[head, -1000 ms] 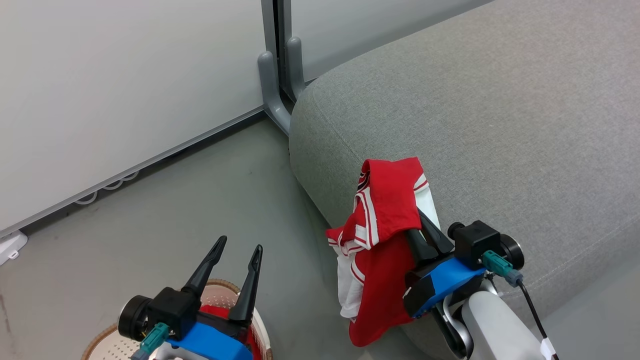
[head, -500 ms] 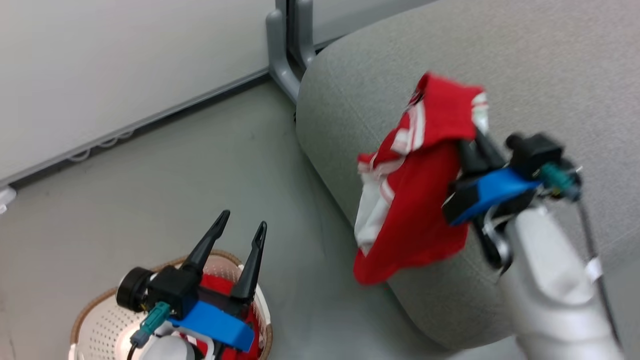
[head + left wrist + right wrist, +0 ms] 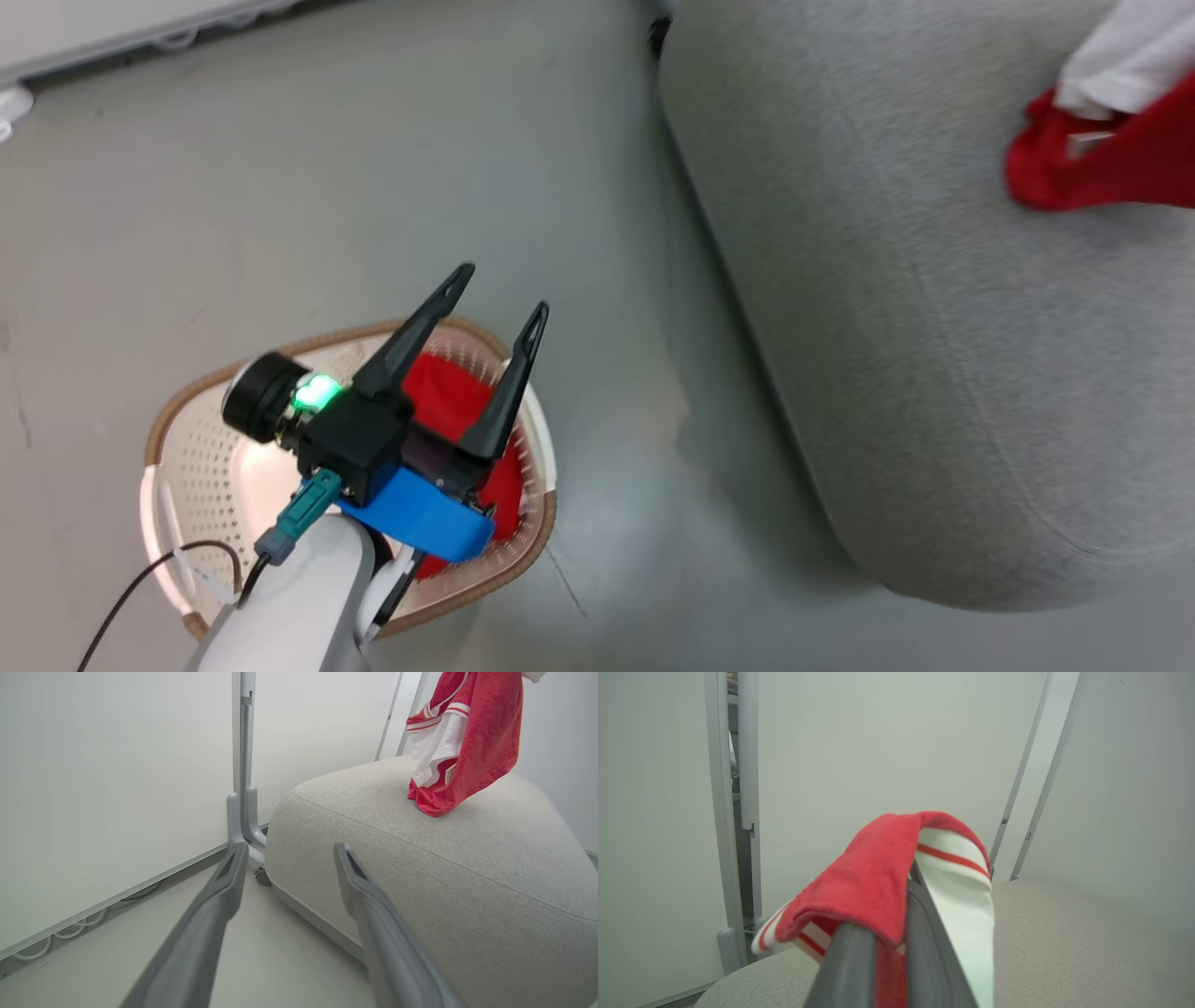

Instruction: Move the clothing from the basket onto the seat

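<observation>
Two things dwarf the rest: the light-grey seat (image 3: 934,327), whose rounded corner takes the right side of the head view, and the grey floor (image 3: 327,187) beside it. Next in size is the cream basket (image 3: 187,429) with its brown woven-look rim, standing on the floor at the lower left, apart from the seat's edge. Inside it, against the wall nearer the seat, lies a piece of red clothing (image 3: 448,392). A second garment (image 3: 486,742), red with white panels and stripes, hangs above the seat top; in the left wrist view its lowest fold is at the upholstery, though I cannot tell whether it touches. This garment is draped over the right tool (image 3: 906,891), whose two fingers (image 3: 924,952) stand close together with red fabric pinched between them, their tips hidden under the cloth, aimed roughly level toward the white wall panels (image 3: 878,742). The left tool (image 3: 504,289) hovers over the basket on a pale forearm (image 3: 289,607) that rises from the bottom edge of the head view. Its fingers are spread wide with nothing between them, and they point toward the seat's corner, clear of the clothing below.
</observation>
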Tool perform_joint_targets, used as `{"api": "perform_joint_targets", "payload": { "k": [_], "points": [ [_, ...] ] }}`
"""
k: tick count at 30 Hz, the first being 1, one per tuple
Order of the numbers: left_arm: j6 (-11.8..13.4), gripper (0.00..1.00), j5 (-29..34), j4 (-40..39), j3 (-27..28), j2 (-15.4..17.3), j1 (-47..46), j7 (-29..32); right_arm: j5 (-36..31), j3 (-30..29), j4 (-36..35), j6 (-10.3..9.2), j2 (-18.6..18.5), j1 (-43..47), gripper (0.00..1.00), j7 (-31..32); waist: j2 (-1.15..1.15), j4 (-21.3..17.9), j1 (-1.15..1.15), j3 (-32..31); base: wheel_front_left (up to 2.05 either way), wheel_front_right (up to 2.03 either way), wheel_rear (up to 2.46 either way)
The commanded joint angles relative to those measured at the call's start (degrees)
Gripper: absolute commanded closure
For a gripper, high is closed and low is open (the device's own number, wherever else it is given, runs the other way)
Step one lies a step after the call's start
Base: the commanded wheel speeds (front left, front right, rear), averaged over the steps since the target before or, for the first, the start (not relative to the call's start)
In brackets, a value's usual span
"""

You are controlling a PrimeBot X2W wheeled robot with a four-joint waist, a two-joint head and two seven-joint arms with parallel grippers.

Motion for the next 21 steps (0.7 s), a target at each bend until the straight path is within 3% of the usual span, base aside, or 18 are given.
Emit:
{"api": "perform_joint_targets", "payload": {
  "k": [1,4,10,21],
  "points": [
    [-0.2,0.0,0.3,-0.6,-0.4,0.4,-1.9,-0.2,-0.7,-2.0,0.4,-0.06,-0.6,-1.0,1.0,0.3,0.0,5.0,-0.01,5.6,0.0,0.0,0.0],
    [-0.2,0.0,0.5,-1.2,-1.1,0.5,-3.6,-0.2,-1.9,-5.8,1.9,-0.05,-1.1,-0.8,1.0,0.2,0.0,6.6,-0.01,7.9,0.0,0.0,0.0],
    [-0.2,0.0,0.9,-2.1,-1.2,0.8,-5.1,-0.2,-3.9,-10.1,6.9,-0.06,1.4,1.2,1.0,-2.0,0.0,7.9,-0.01,11.5,0.0,0.0,0.0],
    [-0.2,0.0,0.7,-2.0,0.3,0.5,-4.7,-0.2,-8.1,-12.5,13.7,-0.06,3.6,1.0,1.0,-6.5,0.0,7.7,-0.01,11.3,0.0,0.0,0.0]
  ]
}}
